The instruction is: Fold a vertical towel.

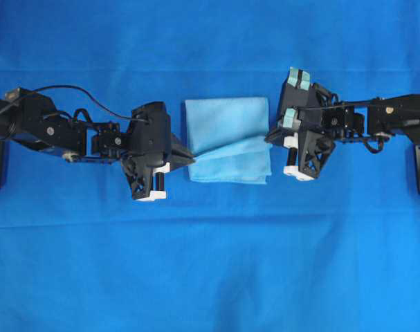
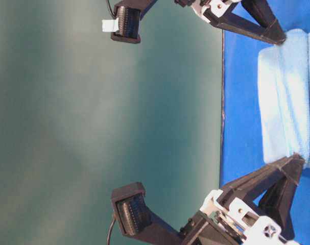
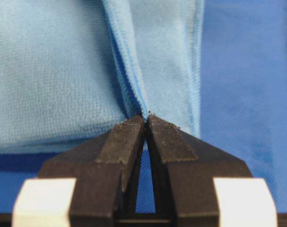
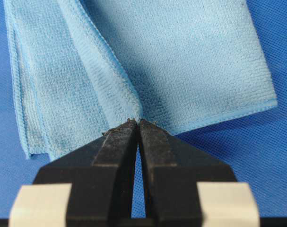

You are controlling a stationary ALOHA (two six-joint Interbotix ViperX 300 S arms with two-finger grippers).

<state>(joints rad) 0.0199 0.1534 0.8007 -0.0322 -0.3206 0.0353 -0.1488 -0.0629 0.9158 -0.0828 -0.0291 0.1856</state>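
Blue sheet covers worktop. Towel at centre, partly folded, roughly square, fold crease running left-right. Left tool clenched on its left edge, right tool clenched on right edge.

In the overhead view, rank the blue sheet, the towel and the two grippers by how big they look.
1. Blue sheet, filling the view.
2. Towel.
3. Left gripper and right gripper: alike, so unranked.
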